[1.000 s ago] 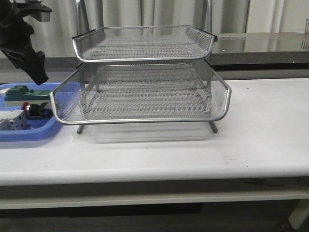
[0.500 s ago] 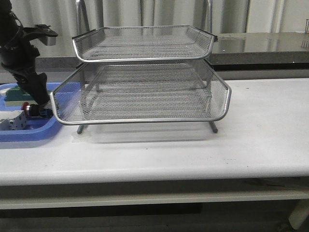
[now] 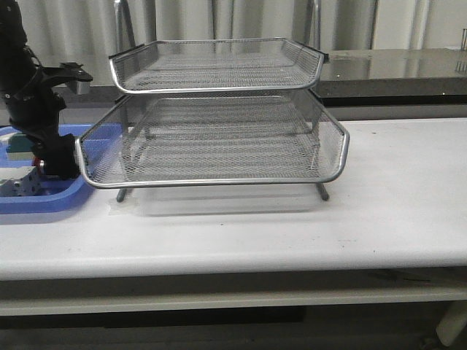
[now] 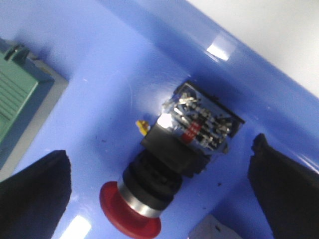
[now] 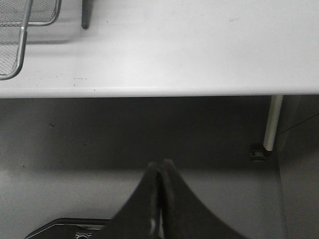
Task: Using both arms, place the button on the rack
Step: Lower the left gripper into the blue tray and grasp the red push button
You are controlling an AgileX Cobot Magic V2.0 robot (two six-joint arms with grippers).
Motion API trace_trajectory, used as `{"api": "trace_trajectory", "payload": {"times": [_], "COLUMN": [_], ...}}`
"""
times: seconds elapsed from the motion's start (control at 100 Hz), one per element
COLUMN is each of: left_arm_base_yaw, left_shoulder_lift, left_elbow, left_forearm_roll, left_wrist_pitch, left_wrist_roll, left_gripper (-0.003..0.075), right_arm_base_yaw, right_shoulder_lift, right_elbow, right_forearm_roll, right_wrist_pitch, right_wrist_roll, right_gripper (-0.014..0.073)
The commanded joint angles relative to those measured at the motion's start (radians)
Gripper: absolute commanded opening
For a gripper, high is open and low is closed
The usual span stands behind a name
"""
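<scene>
The button (image 4: 169, 174) lies on its side in the blue tray (image 4: 114, 64), red cap, black body, dark rear block. My left gripper (image 4: 162, 186) is open and straddles it, one finger on each side, not touching. In the front view the left arm (image 3: 40, 109) reaches down into the blue tray (image 3: 44, 200) and hides the button. The silver wire rack (image 3: 219, 124) stands on the table, just right of the tray. My right gripper (image 5: 160, 167) is shut and empty, held above table height in front of the table's front edge, out of the front view.
A green block (image 4: 15, 94) lies in the tray beside the button, and a white boxy part (image 3: 18, 182) sits at the tray's front. The white table (image 3: 394, 189) stretches to the right of the rack. A table leg (image 5: 271, 124) stands below the edge.
The left arm has come down from above the tray into it, so its open fingers now flank the button and hide it from the front.
</scene>
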Motion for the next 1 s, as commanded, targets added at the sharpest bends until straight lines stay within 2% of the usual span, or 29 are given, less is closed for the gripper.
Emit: {"api": "trace_trajectory", "payload": {"times": [0.0,0.8,0.91,0.99], "left_arm_base_yaw": [0.002,0.002,0.002,0.002], "left_shoulder_lift": [-0.065,-0.028,-0.028,-0.028], "left_elbow": [-0.032,-0.032,-0.032,-0.032], "left_forearm_roll": [-0.027,-0.055,-0.057,-0.057], "left_wrist_pitch": [-0.04,-0.048,-0.045,-0.045], "left_wrist_roll": [0.015,0.051,0.051,0.051], "left_gripper": [0.0696,0.0694,0.0642,0.0545], "right_arm_base_yaw": [-0.008,-0.008,-0.008,-0.008], "right_shoulder_lift": [-0.003,-0.003,-0.003,-0.003], "right_elbow": [-0.035,-0.035,-0.035,-0.035], "right_forearm_roll": [-0.001,-0.001,-0.001,-0.001], "right_wrist_pitch": [-0.052,-0.052,-0.052,-0.052], "right_wrist_roll": [-0.006,-0.006,-0.006,-0.006], "right_gripper": [-0.0068,-0.0068,-0.0068,-0.0068]}}
